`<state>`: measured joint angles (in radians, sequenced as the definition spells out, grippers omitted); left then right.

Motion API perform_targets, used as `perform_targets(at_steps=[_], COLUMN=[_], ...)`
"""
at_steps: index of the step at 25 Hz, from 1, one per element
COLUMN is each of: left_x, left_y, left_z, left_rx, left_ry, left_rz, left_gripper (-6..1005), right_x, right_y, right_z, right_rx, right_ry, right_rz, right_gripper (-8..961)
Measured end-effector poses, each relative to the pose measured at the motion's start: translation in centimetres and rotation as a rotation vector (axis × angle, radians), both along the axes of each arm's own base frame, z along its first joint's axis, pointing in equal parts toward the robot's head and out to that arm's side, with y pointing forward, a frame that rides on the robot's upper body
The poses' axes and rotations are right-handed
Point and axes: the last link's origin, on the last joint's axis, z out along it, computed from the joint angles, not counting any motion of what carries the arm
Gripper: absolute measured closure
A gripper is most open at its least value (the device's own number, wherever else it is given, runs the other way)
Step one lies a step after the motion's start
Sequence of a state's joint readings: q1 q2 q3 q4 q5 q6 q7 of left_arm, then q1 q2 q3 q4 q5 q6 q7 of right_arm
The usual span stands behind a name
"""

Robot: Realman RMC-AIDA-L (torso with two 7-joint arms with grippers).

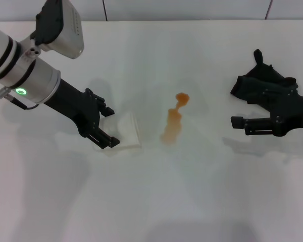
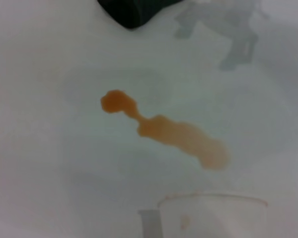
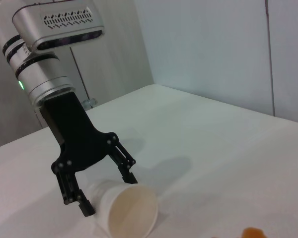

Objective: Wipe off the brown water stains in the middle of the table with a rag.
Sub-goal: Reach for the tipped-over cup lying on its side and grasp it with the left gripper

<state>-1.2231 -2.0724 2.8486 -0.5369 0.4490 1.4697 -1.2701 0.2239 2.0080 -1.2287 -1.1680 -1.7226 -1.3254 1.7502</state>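
Note:
The brown water stains (image 1: 173,122) are an orange-brown streak with a blob at its far end, in the middle of the white table (image 1: 192,201). They also show in the left wrist view (image 2: 169,131). The black rag (image 1: 260,80) lies crumpled at the far right. My right gripper (image 1: 240,126) is held above the table just in front of the rag, its fingers wide apart and empty, pointing toward the stain. My left gripper (image 1: 107,126) is left of the stain, its fingers spread on either side of a paper cup (image 1: 127,131); it also shows in the right wrist view (image 3: 107,193).
The pale cream paper cup (image 3: 126,210) lies on its side, its mouth toward the stain. Its rim shows in the left wrist view (image 2: 213,201). A wall (image 3: 213,44) runs behind the table's far edge.

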Motion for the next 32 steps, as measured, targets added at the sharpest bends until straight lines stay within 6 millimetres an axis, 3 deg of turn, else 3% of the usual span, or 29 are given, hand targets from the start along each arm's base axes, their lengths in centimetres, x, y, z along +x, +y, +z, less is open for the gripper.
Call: perform_targets(at_steps=[32], left_x=[0.27], left_y=[0.35], left_z=[-0.51], left_rx=[0.008], left_ry=[0.006], left_rz=[-0.022], left_gripper=[133], right_x=[-0.03], right_y=[0.07], right_z=[0.05], right_rx=[0.004], right_ry=[-0.001], right_rz=[0.0], right_gripper=[100])
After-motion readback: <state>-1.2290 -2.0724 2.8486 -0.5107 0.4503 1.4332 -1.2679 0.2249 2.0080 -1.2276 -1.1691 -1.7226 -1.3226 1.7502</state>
